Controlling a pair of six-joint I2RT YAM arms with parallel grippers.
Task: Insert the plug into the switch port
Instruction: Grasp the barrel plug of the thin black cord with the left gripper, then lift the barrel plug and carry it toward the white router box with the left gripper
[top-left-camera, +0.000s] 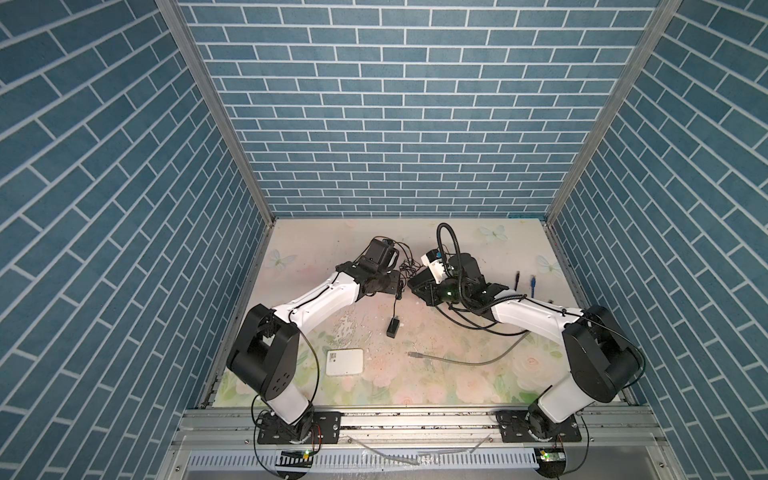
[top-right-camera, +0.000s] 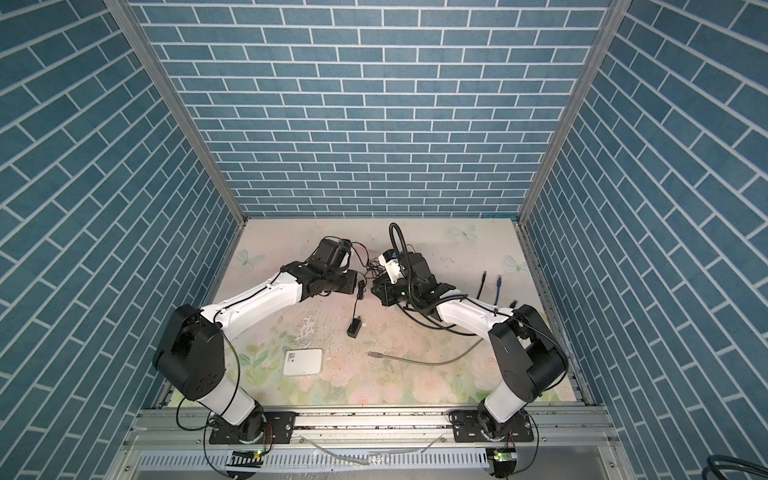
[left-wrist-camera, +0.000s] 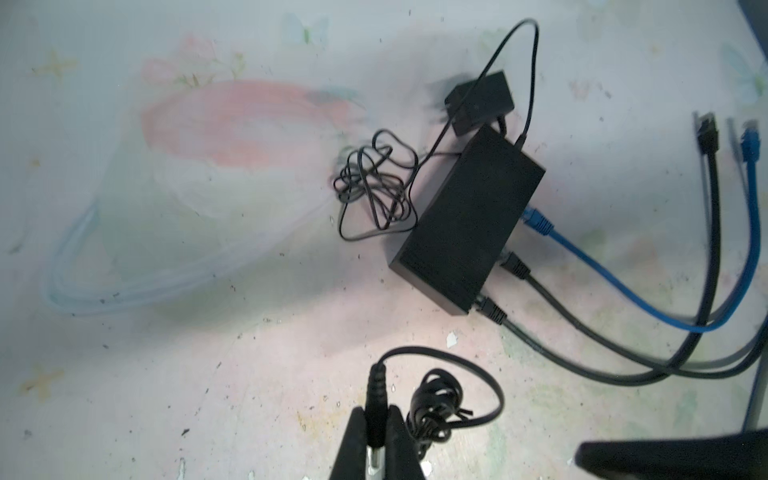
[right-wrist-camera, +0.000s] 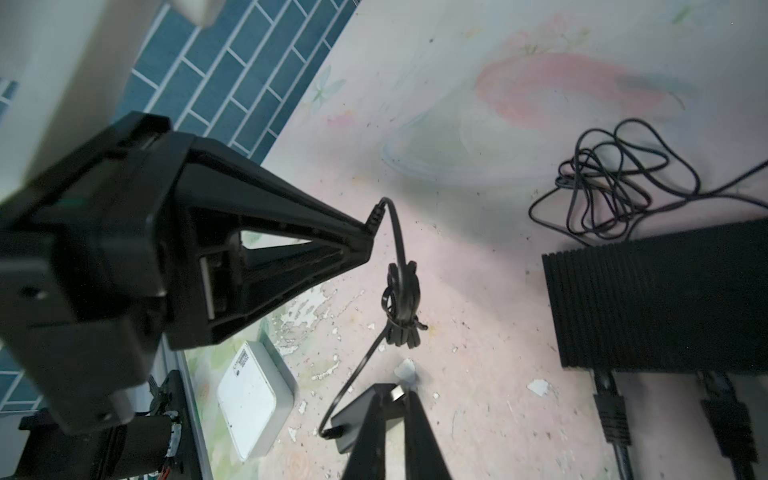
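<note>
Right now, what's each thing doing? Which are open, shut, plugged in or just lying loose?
left gripper: shut on the plug.
plug: held, not in the switch yet.
right gripper: shut, nothing seen in it.
switch: flat on the table, three cables plugged in.
black cable: one end plugged into the switch, the other free.
blue cable: one end plugged into the switch, the other free.
grey cable: unplugged, lying on the table.

Blue brick-pattern walls (top-left-camera: 395, 124) enclose the worktop (top-left-camera: 415, 382) on three sides. Worktop has a pale floral print, scuffed mid-surface. Aluminium posts (top-left-camera: 219, 112) at its back corners, rail (top-left-camera: 415, 432) along its front. Even lighting.
</note>
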